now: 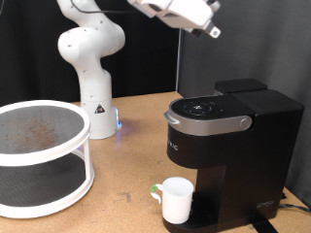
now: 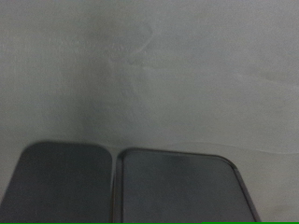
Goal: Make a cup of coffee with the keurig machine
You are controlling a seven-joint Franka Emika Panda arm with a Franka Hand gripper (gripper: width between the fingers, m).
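The keurig machine (image 1: 228, 136) is a tall black box with a grey-silver lid handle and a round button panel on top, standing at the exterior view's right. Its lid looks closed. The cup (image 1: 177, 200), a small white mug, stands on the drip tray under the spout, with a small greenish bit at its left side. My gripper (image 1: 211, 29) hangs high above the machine, near the exterior view's top, touching nothing. In the wrist view the two dark fingers (image 2: 182, 187) of the gripper (image 2: 118, 182) meet with nothing between them, against a blurred grey background.
A white round two-tier stand (image 1: 39, 160) fills the exterior view's left. The robot's white base (image 1: 92, 68) stands on the wooden table (image 1: 136, 155) behind it. A black backdrop closes the back.
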